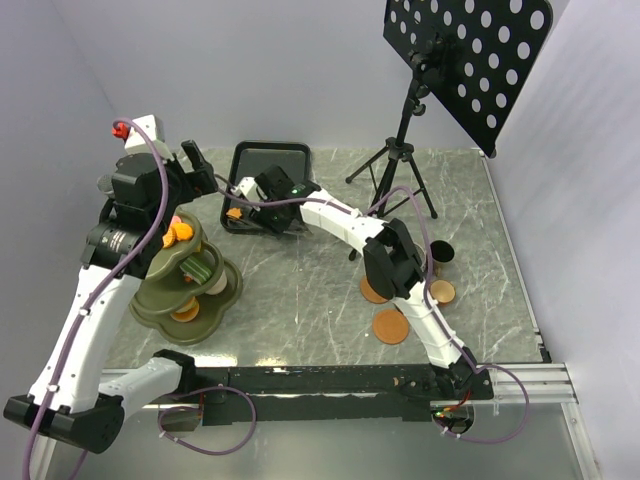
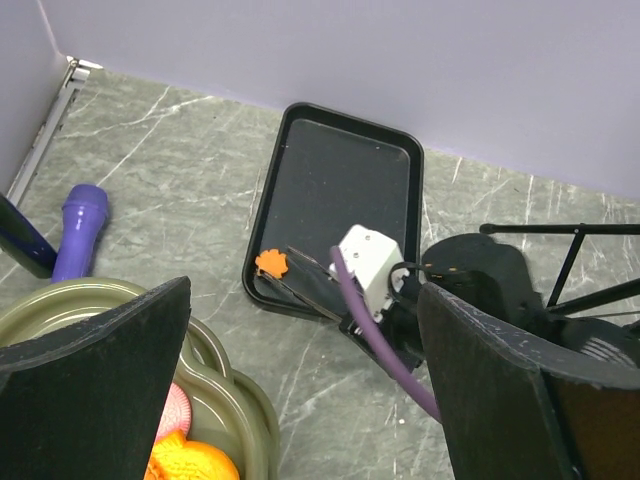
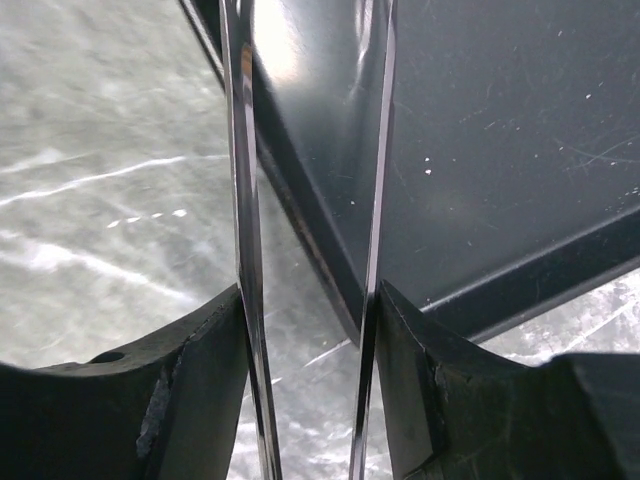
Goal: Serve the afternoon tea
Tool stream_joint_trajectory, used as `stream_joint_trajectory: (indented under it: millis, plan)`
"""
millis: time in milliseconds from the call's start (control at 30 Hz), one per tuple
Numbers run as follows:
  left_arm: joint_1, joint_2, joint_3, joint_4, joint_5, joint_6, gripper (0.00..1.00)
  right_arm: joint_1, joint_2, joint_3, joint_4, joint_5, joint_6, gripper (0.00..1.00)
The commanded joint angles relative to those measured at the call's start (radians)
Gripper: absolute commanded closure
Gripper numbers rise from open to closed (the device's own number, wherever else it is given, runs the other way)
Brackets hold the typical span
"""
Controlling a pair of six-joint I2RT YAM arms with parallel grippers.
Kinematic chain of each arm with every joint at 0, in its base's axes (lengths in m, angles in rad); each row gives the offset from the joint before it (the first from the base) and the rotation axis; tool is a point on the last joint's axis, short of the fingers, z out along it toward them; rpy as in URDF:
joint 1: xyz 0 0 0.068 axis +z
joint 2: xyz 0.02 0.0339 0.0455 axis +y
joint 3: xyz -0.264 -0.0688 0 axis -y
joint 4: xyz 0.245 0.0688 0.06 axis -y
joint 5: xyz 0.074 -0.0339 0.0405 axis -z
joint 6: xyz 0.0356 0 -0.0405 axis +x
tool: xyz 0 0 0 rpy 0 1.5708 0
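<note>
A small orange pastry (image 1: 233,212) lies in the near left corner of the black tray (image 1: 275,152); it also shows in the left wrist view (image 2: 271,263). My right gripper (image 1: 268,190) is shut on thin metal tongs (image 1: 248,205), whose tips reach towards that pastry. In the right wrist view the gripper (image 3: 310,310) presses the two tong arms (image 3: 240,200), which stay apart over the tray's edge (image 3: 480,150). My left gripper (image 1: 198,168) is open and empty above the olive tiered stand (image 1: 225,300), which holds orange (image 1: 180,232) and pink (image 2: 172,410) pastries. Three saucers (image 1: 391,326) and a dark cup (image 1: 441,253) sit at the right.
A music stand's tripod (image 1: 400,160) stands behind the right arm, its perforated desk (image 1: 470,50) overhead. A purple object (image 2: 80,225) lies behind the tiered stand. The right arm's purple cable (image 2: 370,330) crosses near the tray. Walls close the table at the back and sides.
</note>
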Motion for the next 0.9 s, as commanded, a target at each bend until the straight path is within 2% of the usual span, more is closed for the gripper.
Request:
stream_joint_trajectory:
  millis: [0, 200, 467, 867]
  plan:
    - [-0.023, -0.026, -0.003, 0.014, -0.034, 0.033, 0.00, 0.006, 0.034, 0.032, 0.039, 0.060, -0.023, 0.45]
    - [-0.043, -0.038, -0.001, 0.004, -0.047, 0.038, 0.00, 0.009, 0.044, 0.045, 0.045, 0.048, -0.022, 0.52]
    - [-0.044, -0.060, 0.016, -0.015, -0.062, 0.017, 0.00, 0.012, 0.000, 0.033, 0.083, 0.121, 0.012, 0.64]
    - [-0.044, -0.066, 0.135, -0.014, -0.105, 0.012, 0.00, 0.015, -0.320, -0.269, 0.280, 0.077, 0.073, 0.72]
